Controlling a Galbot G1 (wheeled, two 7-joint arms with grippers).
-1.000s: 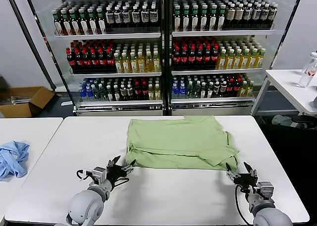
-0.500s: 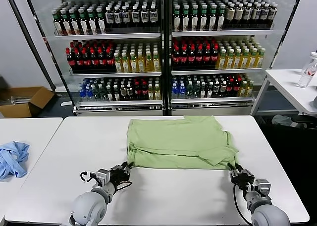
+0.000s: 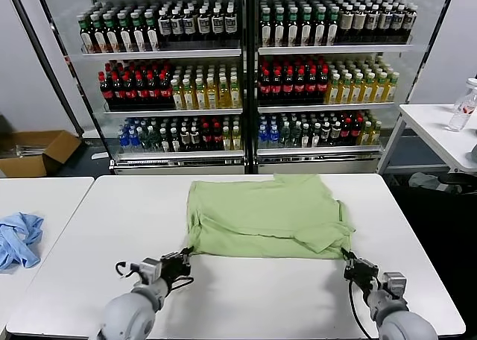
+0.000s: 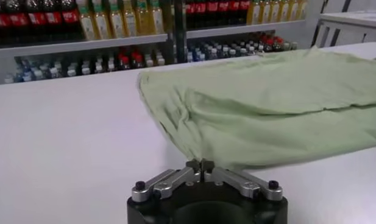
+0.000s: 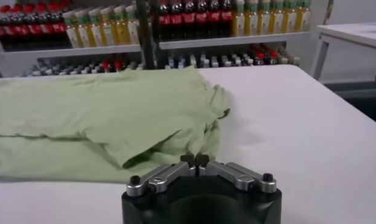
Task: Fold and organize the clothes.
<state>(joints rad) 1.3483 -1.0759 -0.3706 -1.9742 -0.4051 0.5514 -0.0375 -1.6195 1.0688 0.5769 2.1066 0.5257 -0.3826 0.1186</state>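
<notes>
Table [image 3: 246, 295], white, bearing the green shirt [image 3: 264, 215] at its middle toward the far edge, spread flat with the near side and its sleeve already turned in over the body; the other folds appear not yet made, so the task is judged to be at an early-to-middle stage. Left gripper [image 3: 184, 256], at the shirt's near left corner, fingers closed together on the hem. Right gripper [image 3: 347, 259], at the near right corner, fingers likewise pinched shut on the fabric edge. Blue cloth [image 3: 19, 238], lying apart on the neighbouring table, untouched.
</notes>
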